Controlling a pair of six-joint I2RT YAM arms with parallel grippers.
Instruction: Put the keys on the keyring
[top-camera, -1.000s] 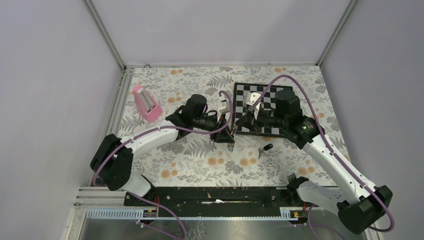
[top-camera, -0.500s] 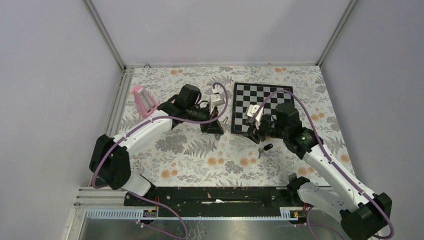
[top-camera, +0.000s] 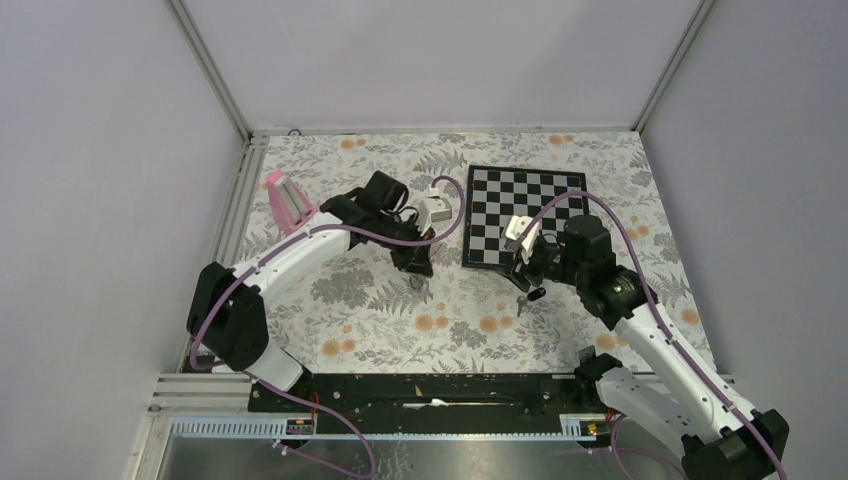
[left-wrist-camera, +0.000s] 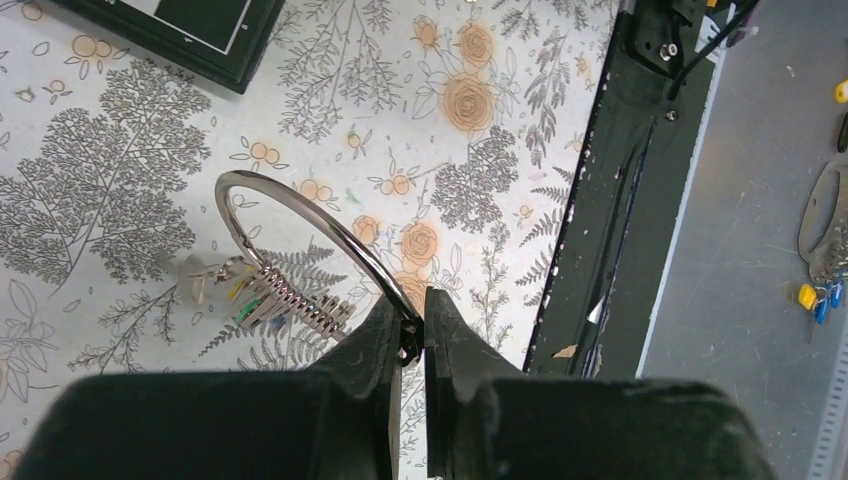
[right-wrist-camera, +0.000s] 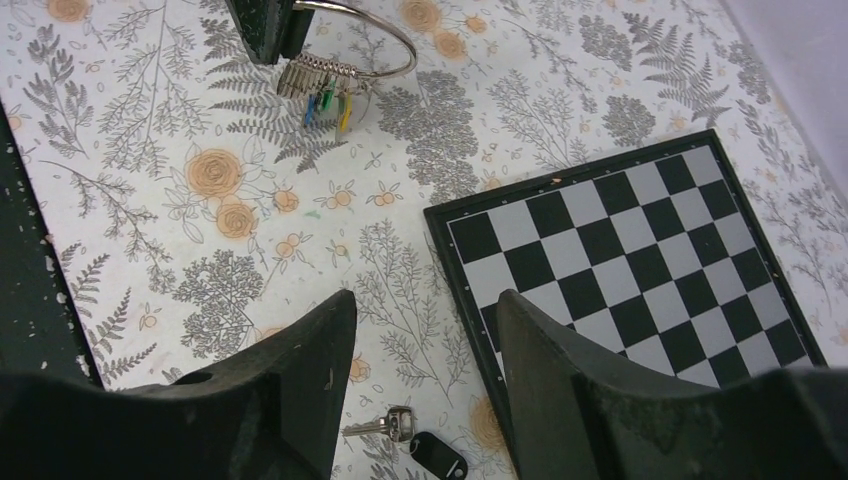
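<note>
The left hand (left-wrist-camera: 412, 322) is clamped on the big wire ring of the keyring (left-wrist-camera: 290, 300), just left of the chessboard's (right-wrist-camera: 620, 250) near corner. The coloured tags hang toward the flowered surface (right-wrist-camera: 200, 180). The right hand (right-wrist-camera: 425, 300) has its fingers apart and empty, over the keys (right-wrist-camera: 398, 423), which lie on the surface just before the chessboard's near edge.

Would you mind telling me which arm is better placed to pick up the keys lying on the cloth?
The right one: the right gripper is open and hangs over the keys, beside the chessboard. The left gripper is shut on the keyring, so it is not free.
</note>
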